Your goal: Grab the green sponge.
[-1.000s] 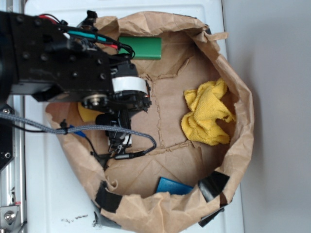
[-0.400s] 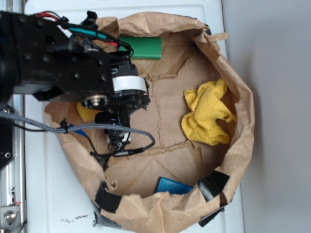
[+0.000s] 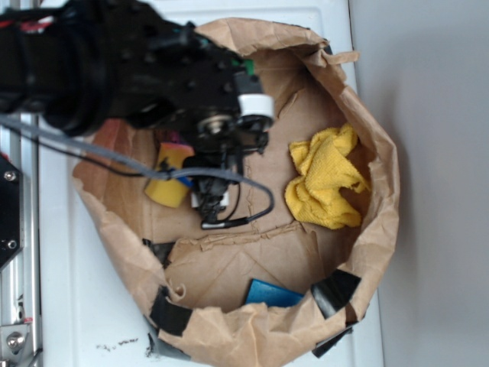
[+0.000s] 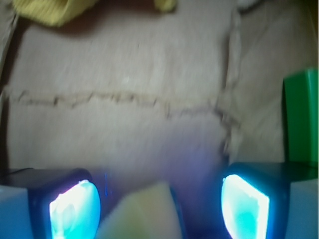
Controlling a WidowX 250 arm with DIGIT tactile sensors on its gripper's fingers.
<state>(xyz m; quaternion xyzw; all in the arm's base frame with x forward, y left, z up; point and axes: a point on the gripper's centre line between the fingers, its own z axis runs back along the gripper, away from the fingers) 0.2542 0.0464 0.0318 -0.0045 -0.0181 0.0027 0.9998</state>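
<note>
Overhead, a black robot arm reaches across a wide, crumpled brown paper bag (image 3: 374, 229) lying open on a white counter (image 3: 92, 321). Its end effector (image 3: 212, 200) points down at the bag floor, and the wrist view shows its two fingers (image 4: 75, 209) spread wide apart with a blurred pale yellow object between them. The green sponge (image 4: 301, 119) shows as a bright green block at the right edge of the wrist view, just beyond the right finger; from overhead only a sliver of green peeks out beside the arm's wrist, the rest hidden beneath it. A crumpled yellow cloth (image 3: 327, 180) lies on the bag's right side, a yellow cup-like object (image 3: 170, 180) sits by the arm, and a blue block (image 3: 273, 293) lies near the bottom rim. To grip well, the end effector should probably shift sideways until the sponge sits centred between the fingers, then lower and close (avoiding the torn paper seams). No brand, label or writing is readable anywhere.
</note>
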